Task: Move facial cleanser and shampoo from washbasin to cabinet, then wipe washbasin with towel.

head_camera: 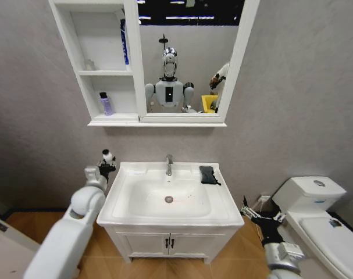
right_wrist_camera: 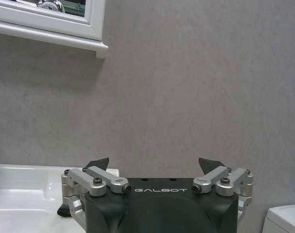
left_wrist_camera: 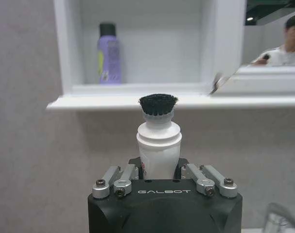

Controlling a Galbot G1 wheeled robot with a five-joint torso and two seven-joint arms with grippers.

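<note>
My left gripper (head_camera: 107,164) is shut on the facial cleanser (head_camera: 107,155), a white tube with a black bristled cap, held upright just left of the washbasin (head_camera: 223,213). In the left wrist view the facial cleanser (left_wrist_camera: 158,141) stands up from the left gripper (left_wrist_camera: 158,171), below the cabinet (left_wrist_camera: 132,101). The purple shampoo (head_camera: 106,103) stands on the lowest shelf of the cabinet (head_camera: 102,72), and the left wrist view shows the shampoo (left_wrist_camera: 109,54) too. The black towel (head_camera: 209,174) lies on the washbasin's back right corner. My right gripper (head_camera: 249,210) hangs open and empty, low beside the washbasin's right front; the right gripper (right_wrist_camera: 154,164) faces the wall.
A chrome faucet (head_camera: 169,164) stands at the back of the bowl. A white toilet (head_camera: 316,210) is close on the right. The vanity doors (head_camera: 164,242) are below the basin. The mirror (head_camera: 185,58) adjoins the shelves.
</note>
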